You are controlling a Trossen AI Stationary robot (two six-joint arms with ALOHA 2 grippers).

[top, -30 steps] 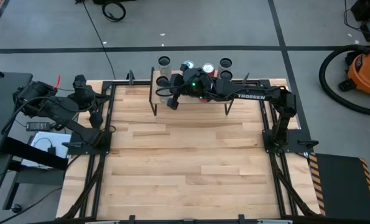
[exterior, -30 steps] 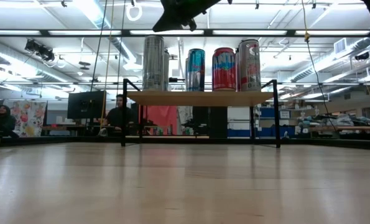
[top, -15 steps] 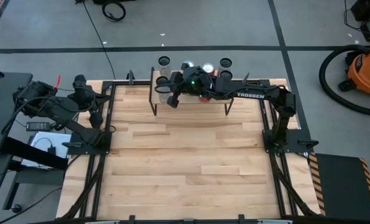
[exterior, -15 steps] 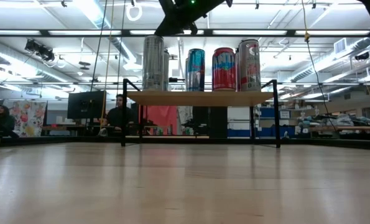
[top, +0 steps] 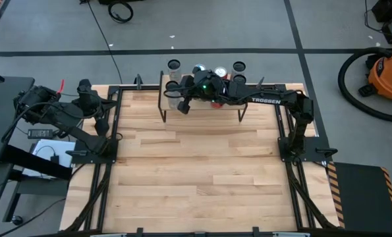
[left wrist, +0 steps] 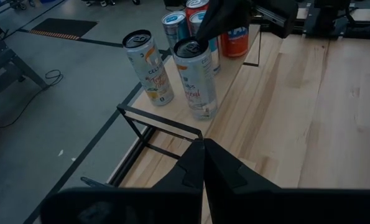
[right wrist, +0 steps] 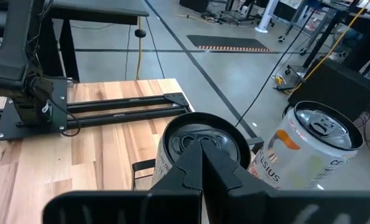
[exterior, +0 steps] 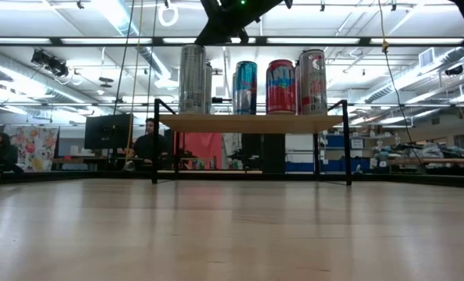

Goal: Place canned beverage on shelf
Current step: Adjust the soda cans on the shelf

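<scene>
Already the cans stood on the shelf (exterior: 251,122), so the placing step looked almost done. The right hand (top: 183,108) hung just above the shelf's left end, over the front white can (right wrist: 197,146), with its fingers pressed together and nothing in them. That can stood upright on the shelf board, just beside another white can (right wrist: 309,152) near the corner. Farther along stood a blue can (exterior: 245,87), a red can (exterior: 281,87) and a pale can (exterior: 313,82), all upright. The left hand (left wrist: 203,163) waited well apart at the left edge of the desk (top: 196,178), also shut and holding nothing. I think the next move was to lift the right hand up and away without bumping the can tops, since tall thin cans tip easily. The shelf was a flat light wood board on thin black metal legs. The cans were smooth, shiny metal tubes with round tops and pull tabs. The desk was made of pale wood strips with black rails on its sides.
</scene>
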